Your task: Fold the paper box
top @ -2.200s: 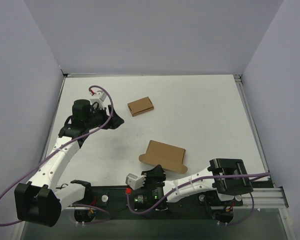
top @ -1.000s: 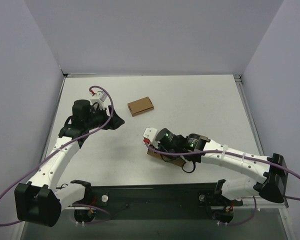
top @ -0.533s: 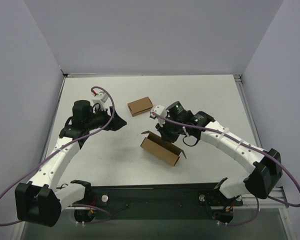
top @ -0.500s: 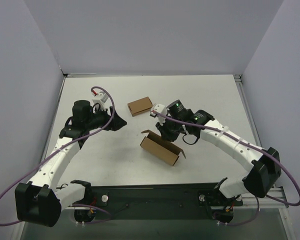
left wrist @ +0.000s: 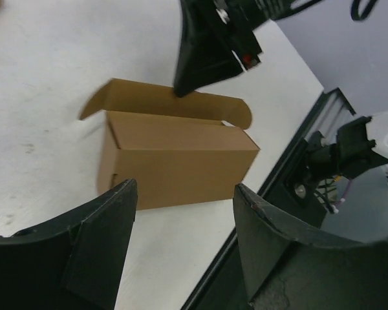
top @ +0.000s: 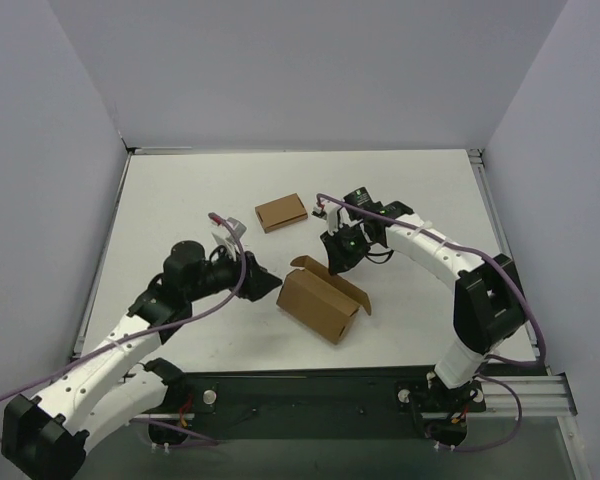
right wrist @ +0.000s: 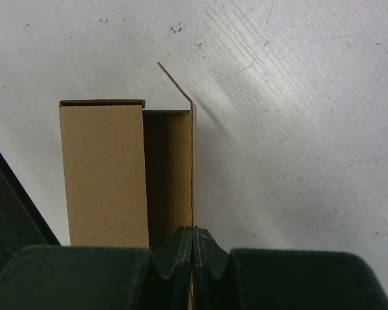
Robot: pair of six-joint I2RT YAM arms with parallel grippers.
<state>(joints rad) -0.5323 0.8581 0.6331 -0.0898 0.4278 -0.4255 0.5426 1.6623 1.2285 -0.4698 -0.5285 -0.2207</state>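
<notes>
While the right gripper (right wrist: 194, 234) is pinching shut on the thin edge of its raised lid flap, the brown die-cut cardboard paper box (top: 322, 304) is lying mid-table on the white tabletop (top: 430, 190), standing up as a long rectangular tube with its top gaping open beside that flap.

Handling, by judgement: light, thin creased board, likely sliding easily on the smooth surface and buckling if squeezed across its hollow faces (the creases are the only places it is meant to bend).

Best hold, by judgement: flap edges and tabs, pinched flat, or a steadying push against an end wall.

Left gripper (top: 263, 283): jaws standing wide apart, holding nothing, hovering just beside the paper box's left end and facing it.

Also present: a smaller flat brown cardboard box (top: 281, 212), lying apart towards the far side.
</notes>
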